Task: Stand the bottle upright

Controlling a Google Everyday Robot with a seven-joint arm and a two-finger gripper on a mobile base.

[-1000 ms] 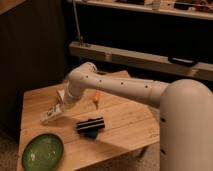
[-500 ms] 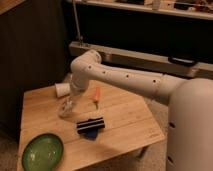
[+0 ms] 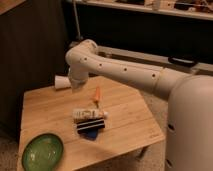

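Observation:
The bottle [image 3: 89, 114] lies on its side near the middle of the wooden table [image 3: 125, 120], its white cap pointing right. It rests right behind a black bar-shaped object [image 3: 91, 125]. My white arm reaches in from the right and bends down over the table's back left. My gripper [image 3: 75, 88] hangs at the arm's end, above the table and up-left of the bottle, well apart from it. Nothing shows in the gripper.
A translucent white cup [image 3: 62, 82] lies at the table's back left, just beside the gripper. A small orange object [image 3: 97, 94] lies behind the bottle. A green plate [image 3: 43, 151] sits at the front left corner. A dark cabinet stands to the left.
My arm has lifted from low over the table's left side and pulled back and up. The bottle now shows lying by the black bar.

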